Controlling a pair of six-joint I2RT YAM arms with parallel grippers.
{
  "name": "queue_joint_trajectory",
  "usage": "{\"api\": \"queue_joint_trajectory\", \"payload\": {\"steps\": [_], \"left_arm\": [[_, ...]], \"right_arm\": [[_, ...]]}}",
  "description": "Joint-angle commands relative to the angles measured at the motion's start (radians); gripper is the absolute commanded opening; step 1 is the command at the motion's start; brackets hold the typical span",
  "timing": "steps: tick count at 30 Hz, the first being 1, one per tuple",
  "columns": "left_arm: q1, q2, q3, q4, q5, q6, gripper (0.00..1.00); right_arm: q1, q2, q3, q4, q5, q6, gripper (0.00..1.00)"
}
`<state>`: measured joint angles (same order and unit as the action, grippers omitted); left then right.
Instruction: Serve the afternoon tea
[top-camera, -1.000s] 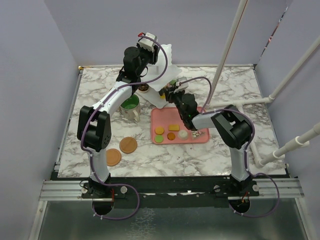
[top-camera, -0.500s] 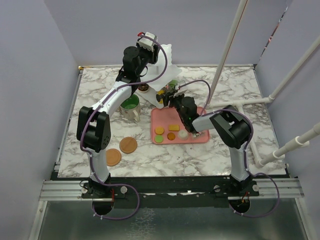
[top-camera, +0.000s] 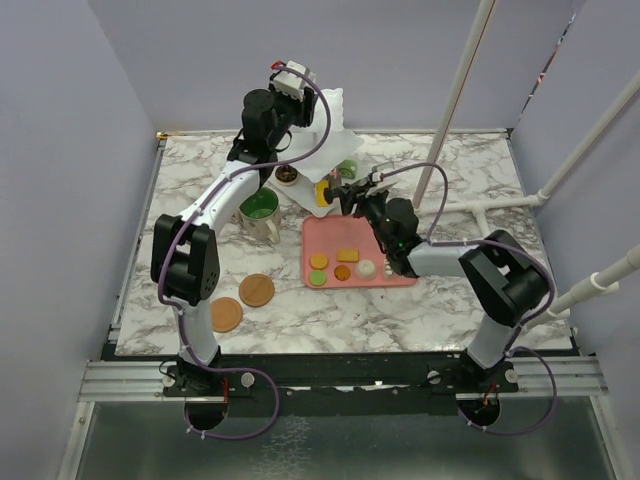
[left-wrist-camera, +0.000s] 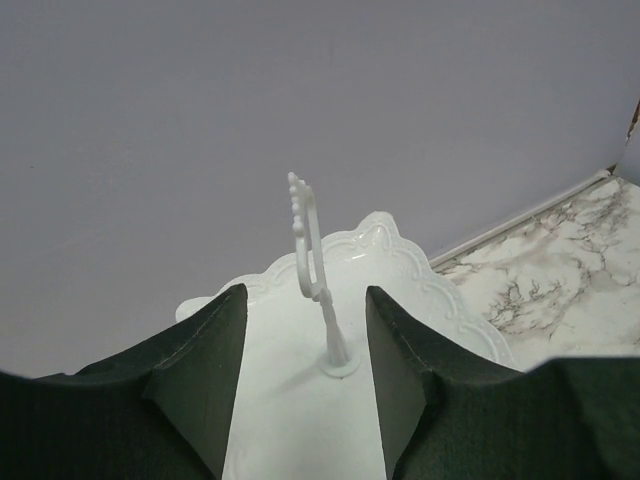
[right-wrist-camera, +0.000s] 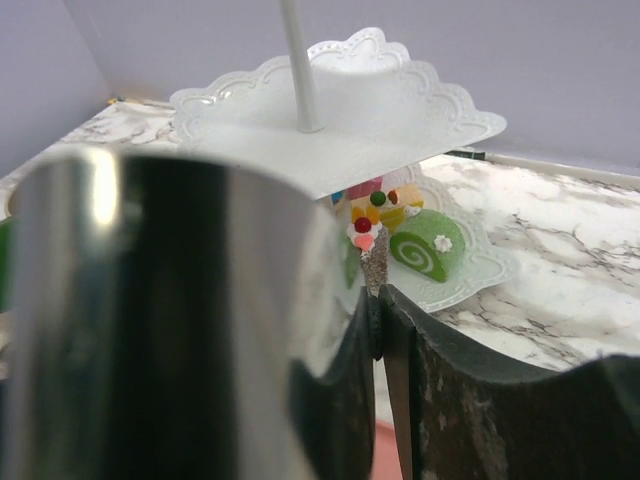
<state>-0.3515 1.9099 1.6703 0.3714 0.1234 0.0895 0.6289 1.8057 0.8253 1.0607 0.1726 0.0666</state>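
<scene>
Top view: the left arm (top-camera: 215, 200) stretches far over the white stand (top-camera: 338, 150). The right arm (top-camera: 440, 255) reaches left across the pink tray (top-camera: 402, 272) of pastries (top-camera: 345, 262) to the stand's lower tier. A green mug (top-camera: 260, 208) stands left of the stand.

Left wrist: the left gripper (left-wrist-camera: 305, 300) is released, its fingers either side of the stand's handle (left-wrist-camera: 308, 230) without touching, with the wall close behind.

Right wrist: something shiny (right-wrist-camera: 150, 320) blocks the left side. Whether the right gripper (right-wrist-camera: 380, 310) is clenched, I cannot tell.

L tool (left-wrist-camera: 305, 300) spread, over stand (left-wrist-camera: 390, 250) top tier
</scene>
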Motion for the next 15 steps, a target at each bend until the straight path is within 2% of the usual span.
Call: {"api": "queue_joint_trajectory", "payload": {"steps": [1,6,10,15], "left_arm": [[0.023,-0.058,0.041,-0.056,0.039,-0.024,0.54],[0.042,-0.051,0.08,-0.152,0.213,-0.056,0.61],[0.054,-0.025,0.125,-0.206,0.351,-0.099,0.62],[0.062,0.034,0.194,-0.246,0.367,-0.126,0.6]], "right_arm": [[0.005,-0.152,-0.086,-0.111,0.065,0.026,0.59],[0.006,-0.308,-0.157,-0.274,0.113,0.055,0.59],[0.006,-0.414,-0.2,-0.365,0.132,0.068,0.59],[0.006,-0.519,-0.236,-0.45,0.147,0.084,0.59]]}}
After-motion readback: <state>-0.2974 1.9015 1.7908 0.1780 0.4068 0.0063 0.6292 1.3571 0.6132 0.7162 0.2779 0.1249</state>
